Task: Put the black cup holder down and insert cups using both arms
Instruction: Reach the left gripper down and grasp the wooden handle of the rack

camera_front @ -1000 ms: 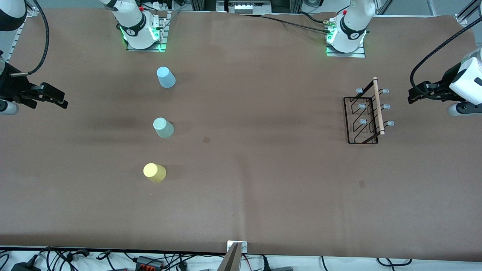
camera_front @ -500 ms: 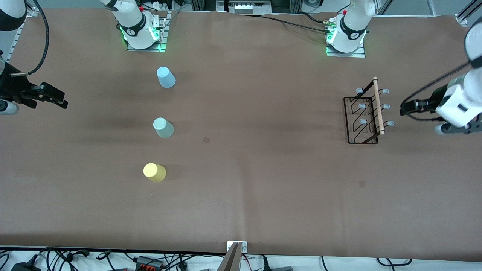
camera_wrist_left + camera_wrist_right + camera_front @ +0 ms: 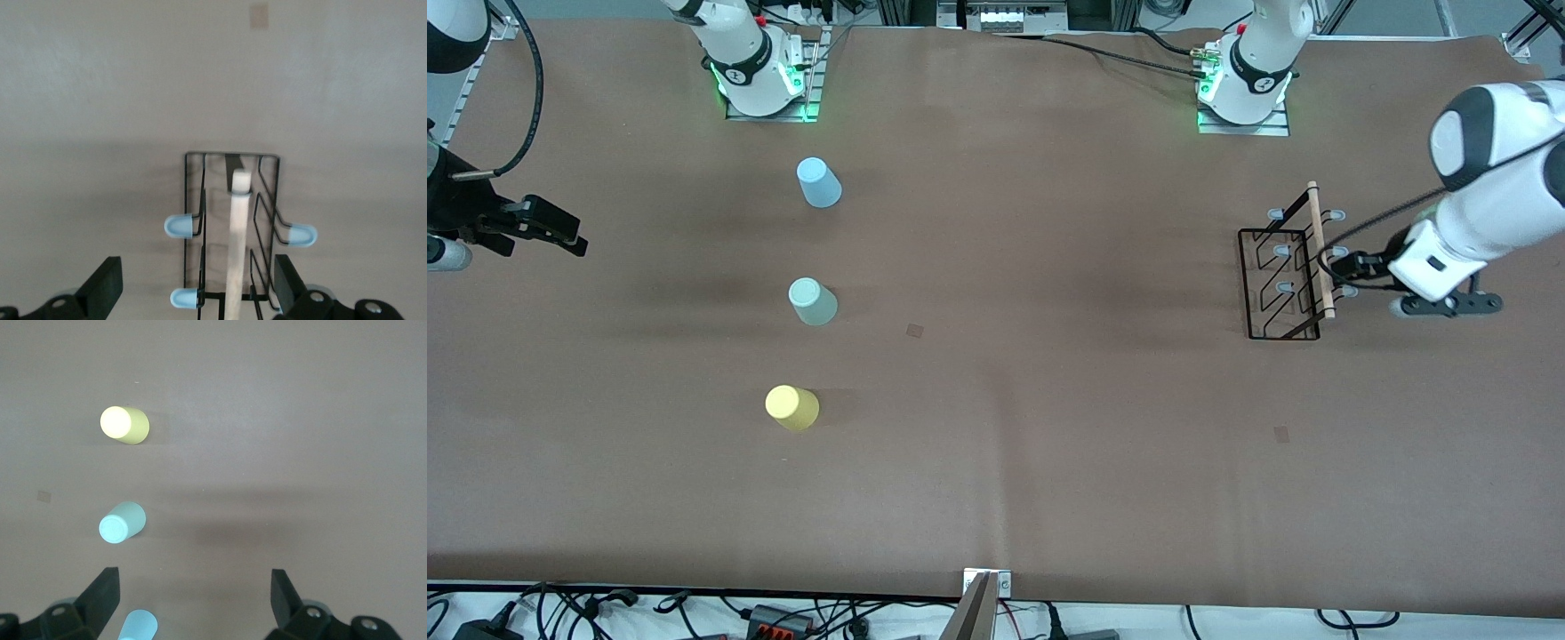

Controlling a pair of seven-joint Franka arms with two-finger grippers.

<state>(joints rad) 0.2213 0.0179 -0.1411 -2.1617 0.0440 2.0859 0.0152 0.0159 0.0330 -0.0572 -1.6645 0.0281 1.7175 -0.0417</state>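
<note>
The black cup holder (image 3: 1288, 271) stands on the brown tabletop (image 3: 1049, 427), toward the left arm's end. It is a thin wire rack with a flat base. A light wooden rod (image 3: 1320, 251) runs along its top. Small pegs with pale tips (image 3: 178, 226) stick out from both sides of it.

The left claw (image 3: 1343, 265) is right beside the rack, by the pegs on the side toward the left arm's end of the tabletop. In the left wrist view, its two black fingers (image 3: 105, 285) are spread wide apart, one on each side of the wooden rod. The fingers hold nothing, and I cannot tell if they touch the rack.

Three cups stand upside down on the tabletop, toward the right arm's end. They make a row, well apart from each other and well apart from the rack. The light blue cup (image 3: 818, 183) is the farthest from the front camera. The pale mint green cup (image 3: 812, 301) is in the middle. The yellow cup (image 3: 791, 407) is the nearest to the front camera.

The right claw (image 3: 569, 233) waits at the right arm's end of the tabletop, well apart from the cups. In the right wrist view, its fingers (image 3: 100, 595) are wide apart too, and there is nothing between them.
</note>
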